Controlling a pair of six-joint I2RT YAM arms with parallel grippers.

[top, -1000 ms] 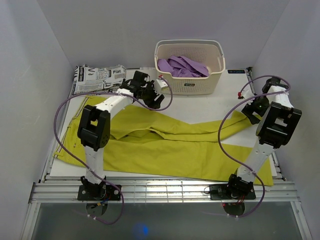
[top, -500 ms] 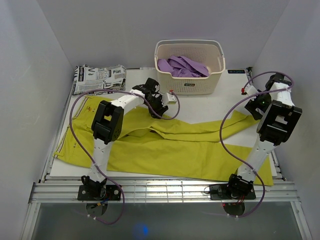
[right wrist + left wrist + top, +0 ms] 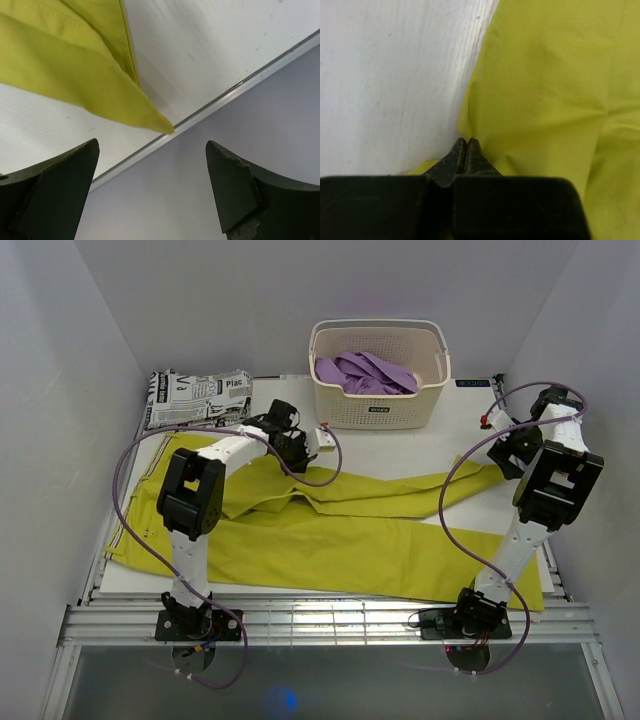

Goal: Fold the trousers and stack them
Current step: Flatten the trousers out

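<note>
The yellow-green trousers (image 3: 350, 540) lie spread across the white table (image 3: 400, 452), waist to the left and legs running right. My left gripper (image 3: 292, 446) is at their far upper edge. In the left wrist view its jaws (image 3: 466, 142) are shut, pinching the fabric edge (image 3: 545, 75) where it meets bare table, and creases run out from the tips. My right gripper (image 3: 507, 456) hovers over the end of the upper leg at the table's right side. In the right wrist view it (image 3: 151, 145) is open, and the pointed leg corner (image 3: 159, 124) lies just beyond the gap, untouched.
A cream basket (image 3: 378, 400) with purple clothes (image 3: 365, 372) stands at the back centre. A folded newsprint-patterned cloth (image 3: 198, 395) lies at the back left. The metal edge rail (image 3: 220, 97) and the grey wall (image 3: 260, 90) are right beside the leg corner.
The left gripper has gone from open to shut on the trousers' far edge and shifted back to the left. The right gripper stayed open near the leg end.
</note>
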